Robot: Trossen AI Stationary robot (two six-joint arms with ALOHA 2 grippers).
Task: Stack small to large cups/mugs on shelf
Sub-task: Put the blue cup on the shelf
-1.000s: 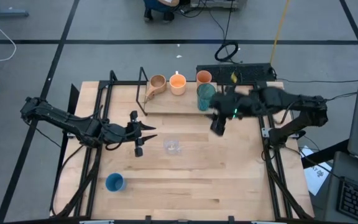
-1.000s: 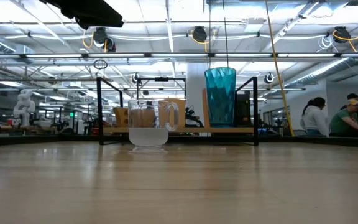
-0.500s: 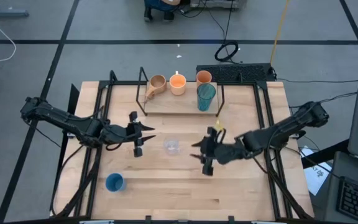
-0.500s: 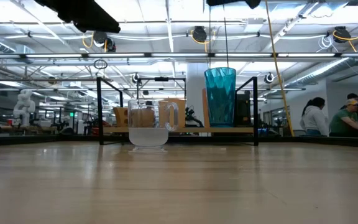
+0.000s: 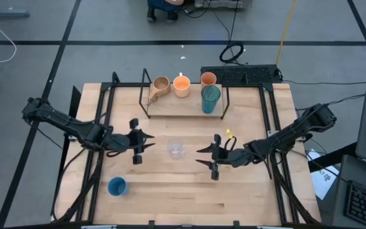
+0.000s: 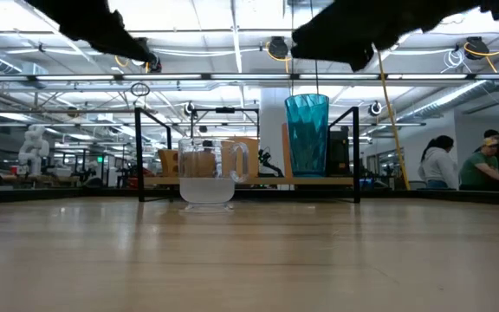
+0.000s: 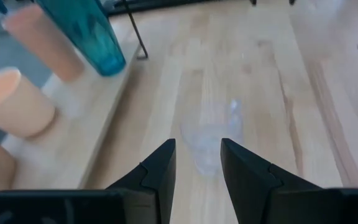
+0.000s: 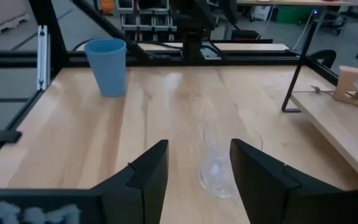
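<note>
A tiny clear cup (image 5: pixel 176 150) stands on its base mid-table, also seen in the low view (image 6: pixel 206 182). My left gripper (image 5: pixel 149 142) is open to the cup's left and points at it; the cup (image 7: pixel 210 140) shows beyond its fingers. My right gripper (image 5: pixel 200 156) is open to the cup's right, facing it, and the cup (image 8: pixel 229 162) lies ahead of its fingers. The shelf (image 5: pixel 176 107) at the back carries a tan mug (image 5: pixel 161 86), two orange cups (image 5: pixel 182 84) (image 5: pixel 208 79) and a teal tumbler (image 5: pixel 211 98). A blue cup (image 5: pixel 117 186) stands near the front left.
The shelf's black rod legs (image 5: pixel 147 95) rise at its ends. Black frame rails (image 5: pixel 103 121) run along both sides of the table. People (image 6: pixel 470 165) sit in the room behind. Bare tabletop (image 5: pixel 234 197) lies toward the near right.
My right gripper has swung away from the teal tumbler on the shelf, down and toward the near edge, and turned to point left at the clear cup. The tumbler has stayed on the shelf. My left gripper has tipped a little downward.
</note>
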